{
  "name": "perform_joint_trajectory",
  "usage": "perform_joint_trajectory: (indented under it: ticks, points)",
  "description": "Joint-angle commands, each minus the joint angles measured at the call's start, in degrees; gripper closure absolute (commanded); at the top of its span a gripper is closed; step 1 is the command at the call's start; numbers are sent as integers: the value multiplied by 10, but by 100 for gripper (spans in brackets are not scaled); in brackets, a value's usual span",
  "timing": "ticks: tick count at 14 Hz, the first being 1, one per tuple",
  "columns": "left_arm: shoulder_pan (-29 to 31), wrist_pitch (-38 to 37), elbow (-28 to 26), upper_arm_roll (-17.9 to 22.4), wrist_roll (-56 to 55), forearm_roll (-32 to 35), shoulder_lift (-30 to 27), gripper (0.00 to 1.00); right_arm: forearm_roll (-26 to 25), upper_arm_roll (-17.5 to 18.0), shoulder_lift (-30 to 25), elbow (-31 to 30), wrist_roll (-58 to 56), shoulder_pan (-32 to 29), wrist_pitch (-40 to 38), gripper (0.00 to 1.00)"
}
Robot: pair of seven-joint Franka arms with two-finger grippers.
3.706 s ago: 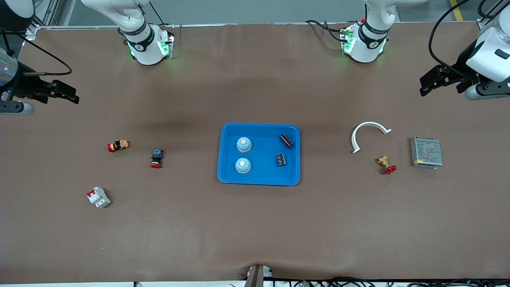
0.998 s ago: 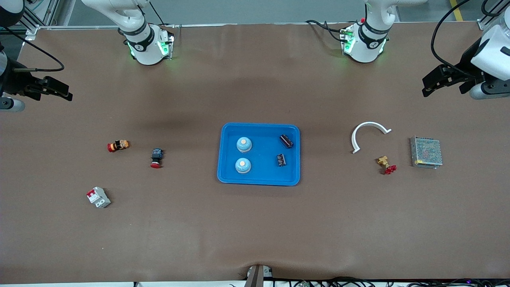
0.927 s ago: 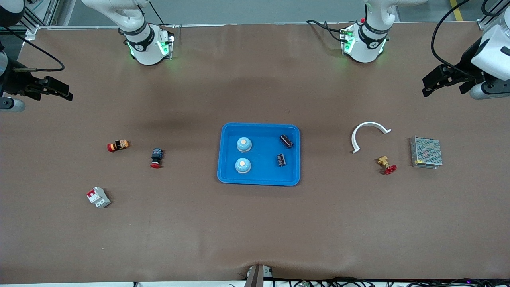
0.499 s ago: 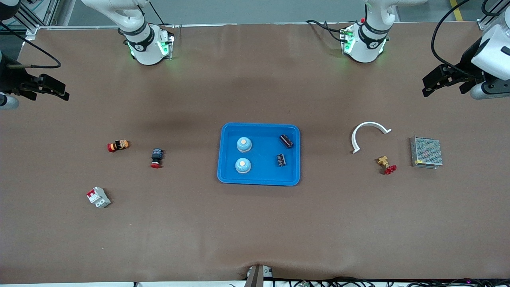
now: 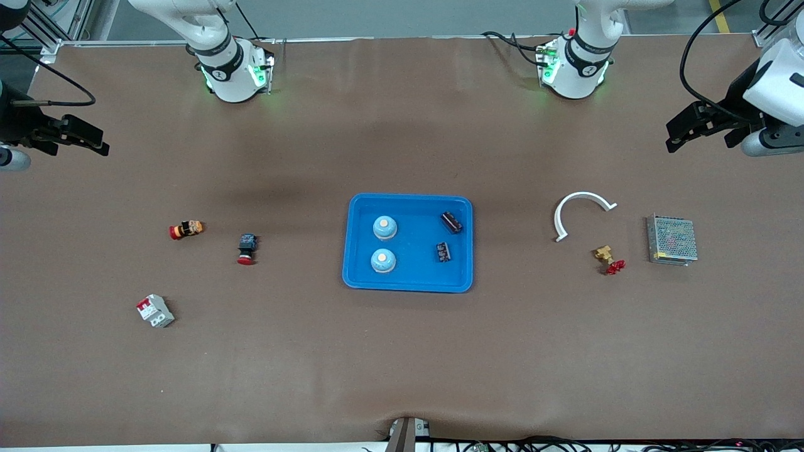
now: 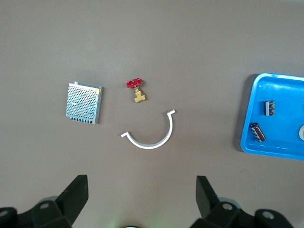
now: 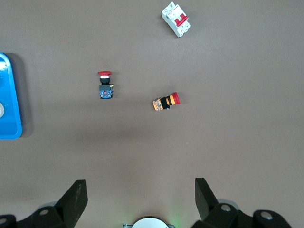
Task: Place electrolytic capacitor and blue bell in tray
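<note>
The bright-blue tray (image 5: 408,279) lies mid-table. In it are two blue bells (image 5: 385,227) (image 5: 383,260) with white tops and two dark electrolytic capacitors (image 5: 451,222) (image 5: 444,252). The tray's edge (image 6: 247,142) and both capacitors (image 6: 270,107) (image 6: 257,132) show in the left wrist view; its corner (image 7: 12,128) shows in the right wrist view. My left gripper (image 5: 673,137) is open and empty, high over the left arm's end of the table. My right gripper (image 5: 100,143) is open and empty, high over the right arm's end.
Toward the left arm's end lie a white curved piece (image 5: 581,207), a brass valve with red handle (image 5: 608,258) and a metal mesh box (image 5: 672,240). Toward the right arm's end lie two red-capped push buttons (image 5: 186,229) (image 5: 246,248) and a white-red breaker (image 5: 154,310).
My right gripper has drawn back a little toward its end of the table and upward. The left gripper and the things on the table have not moved.
</note>
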Motion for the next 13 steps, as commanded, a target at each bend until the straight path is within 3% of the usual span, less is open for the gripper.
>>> perform_joint_trajectory:
  ticks: [1,13]
  points:
    - [0,-4,11,1,-2,-5,1,0,-4,4,-8,4,-7,-8,-15,0]
    - [1,-5,13,5,5,-4,2,0,-4,2,0,12,-33,-50,-9,0]
